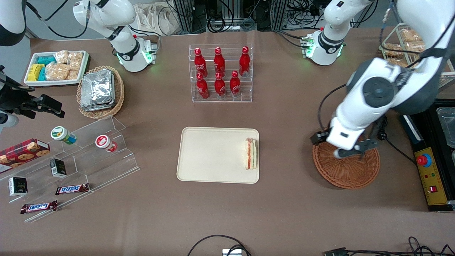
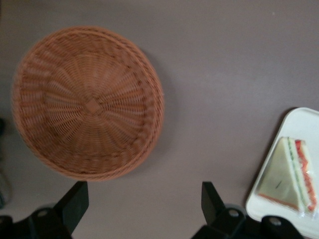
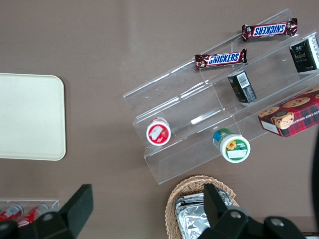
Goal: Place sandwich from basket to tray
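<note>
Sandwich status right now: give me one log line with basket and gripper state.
sandwich: on tray, edge toward working arm | basket: empty | gripper: open, empty, above table beside basket | task: placement looks done

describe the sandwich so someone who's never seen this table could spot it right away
Find the large cream tray at the table's centre, nearer the camera than the rack of red bottles. The sandwich lies on its edge toward the reddish-brown basket, where the open end effector hovers: pale bread, red and green filling.
</note>
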Robot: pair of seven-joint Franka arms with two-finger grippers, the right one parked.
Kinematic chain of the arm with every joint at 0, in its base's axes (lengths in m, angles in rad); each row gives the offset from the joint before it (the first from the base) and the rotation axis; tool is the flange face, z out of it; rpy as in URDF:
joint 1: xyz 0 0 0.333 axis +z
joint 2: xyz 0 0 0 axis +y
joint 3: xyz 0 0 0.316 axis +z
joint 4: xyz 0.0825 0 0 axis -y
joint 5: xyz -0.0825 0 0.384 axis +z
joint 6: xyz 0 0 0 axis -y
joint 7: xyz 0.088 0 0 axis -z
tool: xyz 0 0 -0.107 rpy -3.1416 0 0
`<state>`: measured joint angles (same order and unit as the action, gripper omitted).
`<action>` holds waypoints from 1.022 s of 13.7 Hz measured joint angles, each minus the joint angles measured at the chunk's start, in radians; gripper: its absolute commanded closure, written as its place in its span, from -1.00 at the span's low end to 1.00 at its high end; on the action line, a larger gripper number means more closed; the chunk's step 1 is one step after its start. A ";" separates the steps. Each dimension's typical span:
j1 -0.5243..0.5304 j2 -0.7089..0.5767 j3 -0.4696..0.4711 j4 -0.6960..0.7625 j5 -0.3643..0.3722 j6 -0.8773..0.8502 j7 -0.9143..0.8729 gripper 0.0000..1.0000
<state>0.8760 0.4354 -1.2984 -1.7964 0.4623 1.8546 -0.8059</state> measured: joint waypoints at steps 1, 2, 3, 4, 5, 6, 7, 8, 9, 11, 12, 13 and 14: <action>0.111 0.000 -0.094 -0.015 0.000 -0.026 0.029 -1.00; 0.210 0.000 -0.184 -0.031 0.000 -0.045 0.046 -1.00; 0.290 -0.001 -0.261 -0.046 -0.001 -0.059 0.052 -1.00; 0.340 -0.001 -0.309 -0.056 -0.001 -0.069 0.054 -1.00; 0.358 -0.002 -0.328 -0.062 -0.001 -0.076 0.054 -1.00; 0.359 -0.002 -0.331 -0.066 -0.001 -0.077 0.054 -1.00; 0.358 -0.002 -0.332 -0.070 -0.001 -0.078 0.054 -1.00; 0.356 -0.002 -0.331 -0.072 0.000 -0.082 0.054 -1.00; 0.350 -0.002 -0.327 -0.071 0.002 -0.087 0.054 -1.00; 0.291 -0.004 -0.254 -0.050 0.006 -0.118 0.079 -1.00; 0.239 -0.004 -0.193 -0.022 0.006 -0.136 0.094 -1.00; 0.187 -0.004 -0.133 0.015 0.006 -0.156 0.108 -1.00; 0.142 -0.004 -0.081 0.051 0.006 -0.179 0.127 -1.00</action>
<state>1.0176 0.4312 -1.3791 -1.7450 0.4686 1.6760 -0.6791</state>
